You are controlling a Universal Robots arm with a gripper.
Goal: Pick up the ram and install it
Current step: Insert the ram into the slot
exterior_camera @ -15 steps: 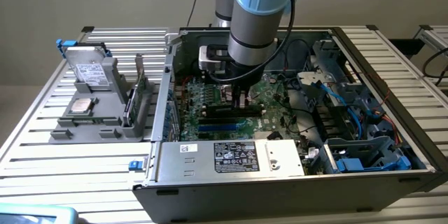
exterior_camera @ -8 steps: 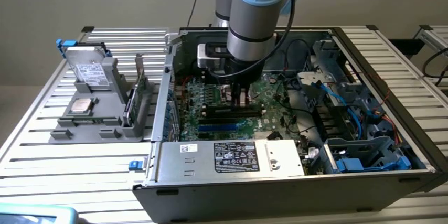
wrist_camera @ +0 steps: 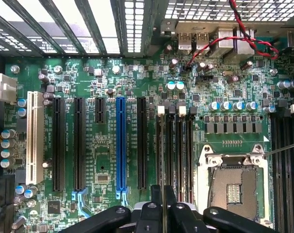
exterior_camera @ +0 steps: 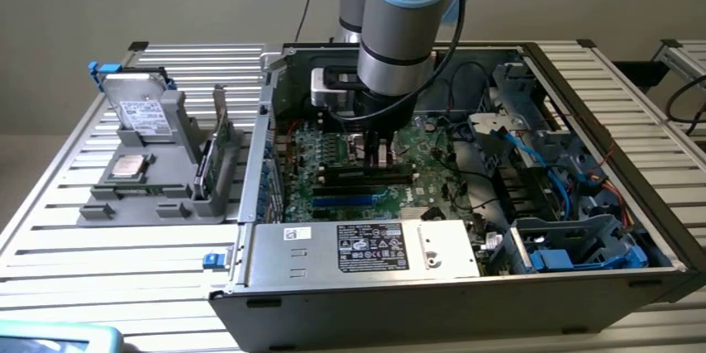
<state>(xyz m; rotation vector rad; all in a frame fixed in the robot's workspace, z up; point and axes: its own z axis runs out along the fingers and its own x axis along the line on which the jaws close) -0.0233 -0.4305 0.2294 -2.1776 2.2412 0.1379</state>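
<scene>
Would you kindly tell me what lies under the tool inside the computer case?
The green motherboard, with its row of black memory slots lying directly below the tool. The tool's own body covers the nearest slot ends, so those stay unseen.

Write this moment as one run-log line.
arm: inside open case | hand: low over motherboard | nearest: memory slots

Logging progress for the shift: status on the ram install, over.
Pincer low over the memory slots. Ram in grip: cannot tell. Nothing lying across the slots.
</scene>
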